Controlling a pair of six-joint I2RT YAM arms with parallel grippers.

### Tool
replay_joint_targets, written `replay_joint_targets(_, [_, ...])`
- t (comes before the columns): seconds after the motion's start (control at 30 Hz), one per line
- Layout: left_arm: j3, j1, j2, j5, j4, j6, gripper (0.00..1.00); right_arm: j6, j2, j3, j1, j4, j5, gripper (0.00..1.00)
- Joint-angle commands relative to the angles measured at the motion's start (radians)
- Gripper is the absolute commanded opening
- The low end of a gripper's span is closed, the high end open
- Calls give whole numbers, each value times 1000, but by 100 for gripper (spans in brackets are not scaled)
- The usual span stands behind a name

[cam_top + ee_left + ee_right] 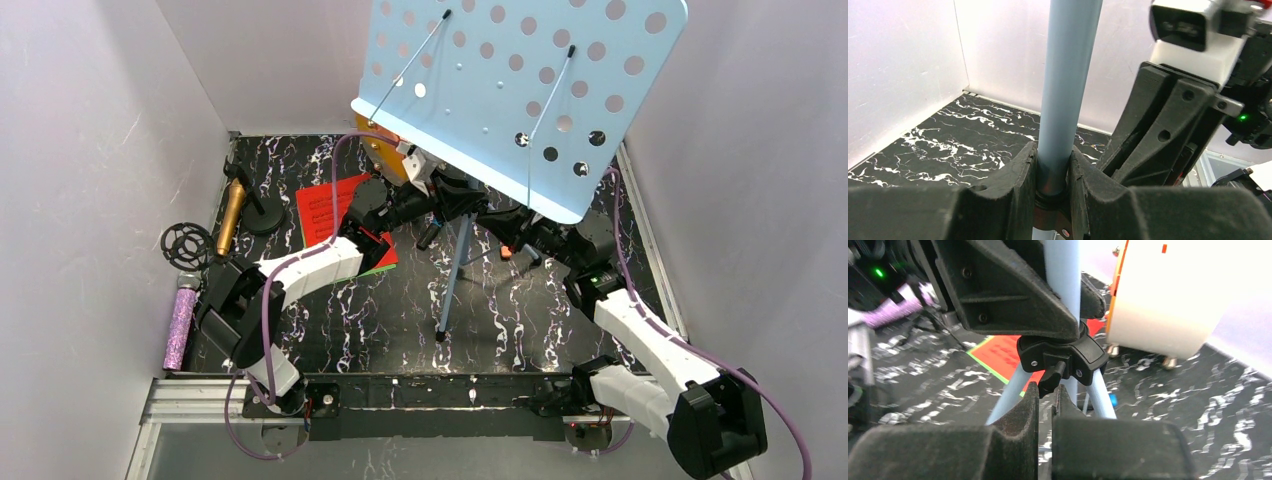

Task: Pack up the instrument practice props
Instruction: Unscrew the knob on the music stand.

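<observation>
Firstly, left side: the left gripper [1053,167] is closed tight around the pale-blue pole [1065,90] of the sheet-music tripod [520,90], just above its black collar [1085,352]. The fingers [1018,172] press the pole from both sides.
Right side: the right gripper [1047,397] is almost fully closed. Its two fingers pinch the small black knob [1054,371] that sticks out from the collar.
Stand: the sheet-music tripod stands near the middle of the marble-patterned table [540,335]. Its perforated desk is tilted and high over the far part, and its legs spread out below the collar.
Sheets: the red music sheet [325,205] lies flat, left of the tripod and partly under the left arm. The green music sheet [387,267] shows only an edge beneath it.
Left wall: the gold microphone [230,215] is just beside a round black base [263,218]. The purple microphone [180,325] lies along the wall, silver head to the far side.
Behind: the cream-and-orange drum [1168,295] stands near the tripod and is mostly hidden by the desk from above.
</observation>
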Motion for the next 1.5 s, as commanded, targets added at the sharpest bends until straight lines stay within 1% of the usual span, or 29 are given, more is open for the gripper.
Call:
replay_joint_targets(0.0, [-8,-7,-2,12,-236,-20,0,-509,7,1,95,-194,16,1])
replay_joint_targets(0.07, [-13,-7,-9,19,-247,-16,0,-638,15,47,119,-308,68,1])
replay_joint_targets(0.13, [-31,-7,-23,14,-248,-15,0,-733,15,89,133,-392,119,1])
replay_joint_targets(0.23, [-48,-7,-54,2,-248,-2,0,-808,-14,105,139,-432,143,1])
replay_joint_targets(0.43, [-50,-7,-79,-13,-259,-9,0,-984,-62,81,177,-422,247,1])
replay_joint_targets(0.5, [-43,-6,-74,-15,-270,-10,0,-1067,-71,56,210,-370,330,1])
replay_joint_targets(0.57, [-36,-4,-67,-9,-278,-11,0,-1107,-76,42,220,-335,338,1])
replay_joint_targets(0.6, [-34,-4,-66,-8,-279,-13,0,-1093,-68,62,219,-352,324,1])
replay_joint_targets(0.67, [-35,0,-67,-8,-281,-12,0,-1018,-41,133,220,-439,290,2])
replay_joint_targets(0.7, [-34,1,-70,-12,-285,-5,0,-972,-37,147,221,-461,272,9])
replay_joint_targets(0.73, [-34,2,-73,-13,-289,0,0,-927,-43,143,220,-456,255,19])
replay_joint_targets(0.8, [-34,3,-75,-16,-298,8,0,-866,-77,106,221,-396,238,35])
replay_joint_targets(0.87, [-32,2,-75,-16,-303,9,0,-810,-114,60,220,-305,234,43])
replay_joint_targets(0.93, [-30,2,-74,-13,-304,9,0,-777,-132,44,219,-246,235,48])
replay_joint_targets(1.0, [-29,2,-75,-15,-308,13,0,-769,-132,52,221,-228,229,49])
replay_joint_targets(1.17, [-26,2,-68,-18,-318,15,0,-796,-109,56,218,-145,245,49])
replay_joint_targets(1.3, [-23,3,-60,-14,-321,11,0,-822,-86,76,219,-148,238,46])
replay_joint_targets(1.37, [-20,3,-57,-11,-321,9,0,-836,-78,79,219,-147,235,43])
replay_joint_targets(1.47, [-22,3,-57,-12,-322,11,0,-861,-63,90,219,-161,218,36])
